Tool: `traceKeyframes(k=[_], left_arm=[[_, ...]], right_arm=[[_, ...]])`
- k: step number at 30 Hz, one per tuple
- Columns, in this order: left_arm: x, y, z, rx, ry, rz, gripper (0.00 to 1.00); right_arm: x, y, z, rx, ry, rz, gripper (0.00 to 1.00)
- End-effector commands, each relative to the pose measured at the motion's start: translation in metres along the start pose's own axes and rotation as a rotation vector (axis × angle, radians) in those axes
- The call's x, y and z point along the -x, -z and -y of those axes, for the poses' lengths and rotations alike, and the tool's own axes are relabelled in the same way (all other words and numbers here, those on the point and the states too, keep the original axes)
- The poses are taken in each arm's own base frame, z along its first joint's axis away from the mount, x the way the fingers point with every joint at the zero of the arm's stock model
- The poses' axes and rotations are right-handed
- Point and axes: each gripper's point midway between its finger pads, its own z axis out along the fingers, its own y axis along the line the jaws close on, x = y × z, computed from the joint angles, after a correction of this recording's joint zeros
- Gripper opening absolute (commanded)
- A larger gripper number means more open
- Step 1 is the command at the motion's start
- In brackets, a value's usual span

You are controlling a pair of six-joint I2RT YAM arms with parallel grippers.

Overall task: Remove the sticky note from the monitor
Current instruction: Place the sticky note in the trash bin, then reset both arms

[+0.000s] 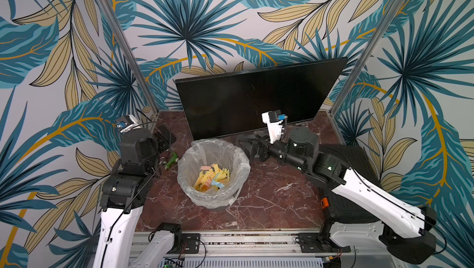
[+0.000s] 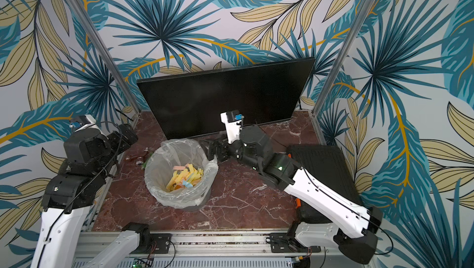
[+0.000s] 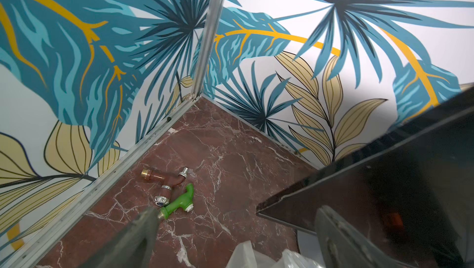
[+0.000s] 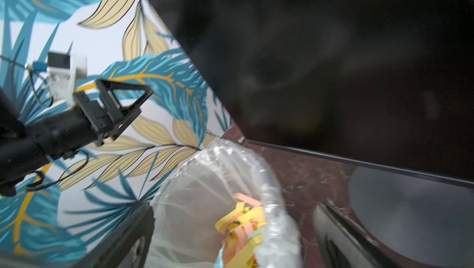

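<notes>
At the twelve o'clock edge of the marble table (image 1: pixel 269 202), the monitor (image 1: pixel 256 100) stands upright on a round grey foot (image 4: pixel 410 215). Its long axis runs across the table from nine to three o'clock, with the three o'clock end set slightly farther back. The dark screen therefore faces about six o'clock, turned a little toward five. No sticky note shows on the screen in any view.

Left of the table's centre sits a bin (image 1: pixel 186 177) lined with thin clear plastic. It holds a heap of yellow, pink and blue paper strips (image 1: pixel 213 178). The note is probably among them, but it cannot be picked out.

The right gripper (image 4: pixel 232 215) hangs at the bin's two o'clock rim, jaws spread wide, with nothing between them. The left gripper (image 3: pixel 236 209) is moving at the bin's ten o'clock, also spread wide and empty. Some pipe fittings (image 3: pixel 174 189) lie on the table close by it.

The step in hand looks like letting go over the bin and pulling clear. To do it well, the right arm should keep its jaws wide and make sure no paper clings to a pad. It should then rise before drawing back toward four o'clock, so that neither finger snags the loose liner or knocks the monitor's lower edge.
</notes>
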Motion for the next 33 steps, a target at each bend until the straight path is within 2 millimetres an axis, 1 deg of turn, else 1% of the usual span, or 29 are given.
traceKeyframes(k=[1,2,4,6,8,11,15,17,21,23,26,27,28,31,33], left_arm=[[-0.005,-0.016,-0.002,-0.023,0.050,-0.028,1.00],[-0.007,-0.021,-0.007,-0.006,0.047,-0.030,1.00],[-0.011,-0.029,-0.013,0.021,0.014,-0.034,1.00],[-0.016,-0.037,-0.019,0.051,-0.019,-0.042,1.00],[-0.025,-0.045,-0.026,0.073,-0.053,-0.060,1.00],[-0.039,-0.057,-0.033,0.088,-0.093,-0.082,1.00],[-0.059,-0.070,-0.042,0.097,-0.160,-0.112,1.00],[-0.067,-0.075,-0.044,0.083,-0.198,-0.120,1.00],[-0.084,-0.085,-0.045,0.044,-0.247,-0.141,1.00],[-0.095,-0.092,-0.046,0.023,-0.261,-0.162,1.00],[-0.109,-0.100,-0.048,0.008,-0.287,-0.184,1.00],[-0.115,-0.103,-0.051,0.010,-0.297,-0.190,1.00],[-0.119,-0.105,-0.053,0.009,-0.299,-0.189,1.00],[-0.124,-0.111,-0.056,-0.007,-0.310,-0.143,1.00],[-0.124,-0.113,-0.054,-0.032,-0.337,-0.093,1.00]], right_arm=[[-0.002,0.029,0.066,-0.204,-0.023,0.015,0.99],[0.002,0.044,0.084,-0.255,-0.037,0.044,0.99],[0.003,0.070,0.117,-0.369,-0.051,0.074,1.00],[0.000,0.093,0.148,-0.488,-0.062,0.091,1.00],[-0.007,0.111,0.175,-0.580,-0.083,0.098,1.00],[-0.021,0.132,0.216,-0.731,-0.132,0.101,0.99],[-0.038,0.152,0.263,-0.878,-0.231,0.109,0.99],[-0.046,0.160,0.284,-0.944,-0.271,0.124,1.00],[-0.052,0.180,0.319,-1.097,-0.265,0.210,1.00],[-0.056,0.187,0.334,-1.168,-0.239,0.248,1.00],[-0.066,0.190,0.353,-1.226,-0.220,0.223,0.99],[-0.072,0.191,0.361,-1.264,-0.201,0.195,1.00],[-0.071,0.190,0.367,-1.280,-0.185,0.202,0.99],[-0.085,0.184,0.384,-1.323,-0.141,0.157,1.00],[-0.091,0.176,0.393,-1.319,-0.119,0.137,0.99]])
